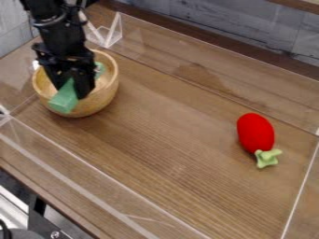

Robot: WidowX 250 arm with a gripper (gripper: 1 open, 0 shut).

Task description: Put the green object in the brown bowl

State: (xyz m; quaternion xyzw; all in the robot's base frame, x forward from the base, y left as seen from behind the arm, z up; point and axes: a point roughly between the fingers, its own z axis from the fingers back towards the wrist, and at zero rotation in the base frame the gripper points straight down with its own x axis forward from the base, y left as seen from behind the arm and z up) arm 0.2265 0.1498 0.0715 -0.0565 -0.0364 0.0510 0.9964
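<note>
Green object [63, 100] is clamped in the jaws of the gripper [70, 87], hanging tilted over the brown bowl [103, 91], its lower end down at the near rim. Red strawberry toy [256, 133] sits well apart on the wooden tabletop [174, 140].
</note>
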